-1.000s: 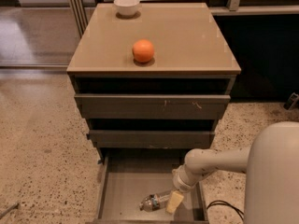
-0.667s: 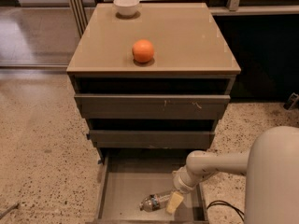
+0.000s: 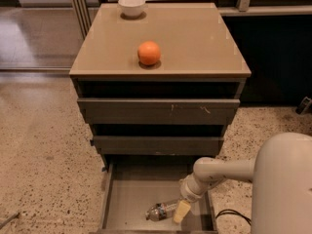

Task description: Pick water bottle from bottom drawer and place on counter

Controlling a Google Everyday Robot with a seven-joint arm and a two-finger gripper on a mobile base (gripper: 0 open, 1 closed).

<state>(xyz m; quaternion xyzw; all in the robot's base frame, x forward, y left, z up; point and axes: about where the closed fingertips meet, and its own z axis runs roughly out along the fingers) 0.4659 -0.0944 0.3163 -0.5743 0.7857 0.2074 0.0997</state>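
The water bottle [image 3: 161,211] is clear plastic and lies on its side on the grey floor of the open bottom drawer [image 3: 127,199], near the drawer's front. My gripper [image 3: 183,212] is down inside the drawer at the bottle's right end, touching or almost touching it, and reaches in from the right. The tan counter [image 3: 195,38] tops the cabinet above, well away from the gripper.
An orange [image 3: 149,53] sits near the counter's front middle. A white bowl [image 3: 132,6] stands at its back left. Two shallower grey drawers [image 3: 158,111] stick out slightly above the bottom drawer. My white arm [image 3: 224,172] and body [image 3: 285,189] fill the lower right. Speckled floor surrounds the cabinet.
My arm has shifted very slightly to the left. The gripper stays by the bottle in the drawer and the bottle has not moved.
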